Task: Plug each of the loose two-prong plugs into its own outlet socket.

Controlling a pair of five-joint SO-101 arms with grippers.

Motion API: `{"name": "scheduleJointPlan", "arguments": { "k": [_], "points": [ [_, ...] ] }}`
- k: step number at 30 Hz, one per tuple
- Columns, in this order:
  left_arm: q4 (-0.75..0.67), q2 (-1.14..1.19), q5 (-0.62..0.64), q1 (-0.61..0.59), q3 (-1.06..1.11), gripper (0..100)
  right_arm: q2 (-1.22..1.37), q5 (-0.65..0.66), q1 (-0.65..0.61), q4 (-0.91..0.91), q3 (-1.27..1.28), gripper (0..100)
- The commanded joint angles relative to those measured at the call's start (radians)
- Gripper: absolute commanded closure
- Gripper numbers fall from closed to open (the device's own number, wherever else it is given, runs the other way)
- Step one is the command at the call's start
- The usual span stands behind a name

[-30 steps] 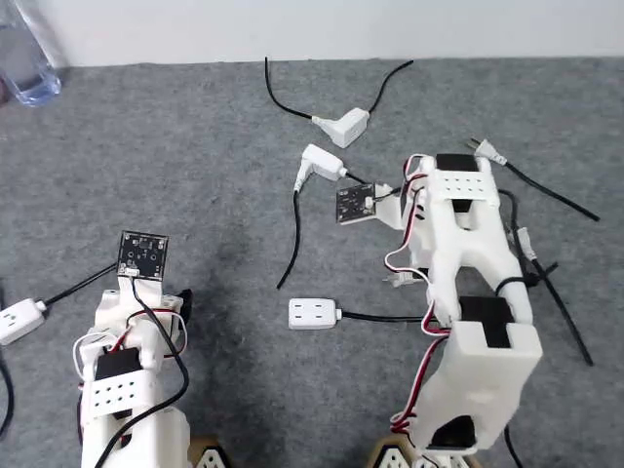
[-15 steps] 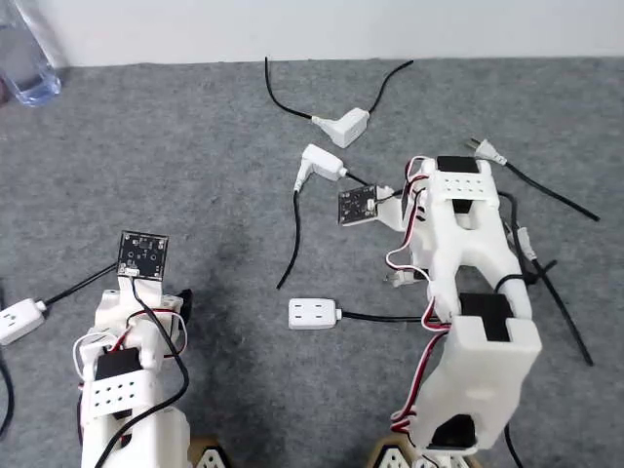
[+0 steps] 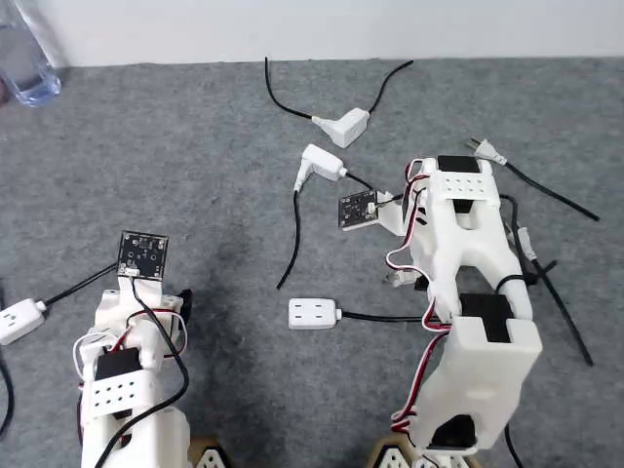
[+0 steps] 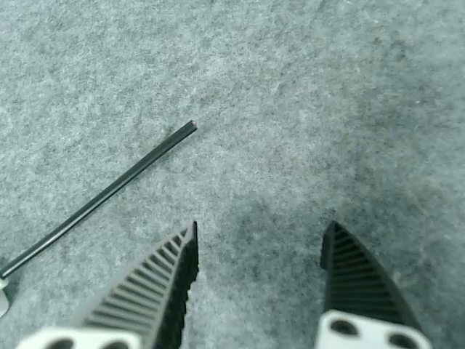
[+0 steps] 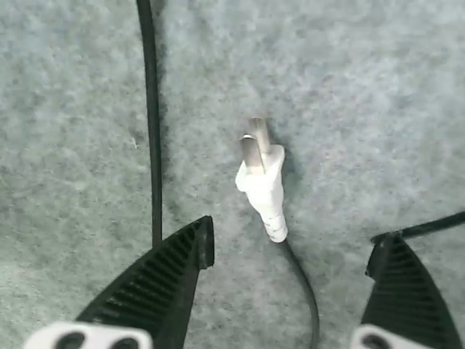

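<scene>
My right gripper (image 5: 294,233) is open just above the grey carpet. A white two-prong plug (image 5: 261,182) lies flat between and slightly beyond its fingertips, prongs pointing away, on a black cord. In the high view this plug (image 3: 398,279) peeks out beside the right arm (image 3: 468,253). A white outlet block (image 3: 314,312) lies left of that arm, and another outlet (image 3: 19,320) sits at the left edge. My left gripper (image 4: 261,233) is open over bare carpet, near a black cable end (image 4: 190,128). More plugs lie farther back: two white angled ones (image 3: 343,125) (image 3: 323,162) and one with bare prongs (image 3: 482,148).
Black cords trail across the carpet (image 3: 195,146) around the right arm, and one cord (image 5: 150,109) runs beside the right gripper's finger. A clear plastic bottle (image 3: 23,64) stands at the far left corner. A white wall borders the back.
The right arm's wrist has shifted slightly, its camera board turning a little. The left arm has not moved.
</scene>
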Motion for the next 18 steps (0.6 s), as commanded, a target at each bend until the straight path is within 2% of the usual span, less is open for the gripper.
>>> {"name": "scheduleJointPlan", "arguments": {
  "k": [1, 8, 13, 18],
  "points": [
    [-0.026, -0.014, -0.012, 0.003, -0.004, 74, -0.027, 0.006, -0.025, 0.015, -0.02, 66.7],
    [-0.026, -0.014, -0.012, 0.003, -0.004, 74, -0.036, 0.005, -0.114, -0.166, 0.14, 66.7],
    [-0.026, -0.014, -0.012, 0.003, -0.004, 74, -0.038, 0.006, -0.114, -0.242, 0.138, 66.7],
    [-0.026, -0.014, -0.012, 0.003, -0.004, 74, -0.036, 0.011, -0.087, -0.239, 0.075, 66.7]
  ]
}}
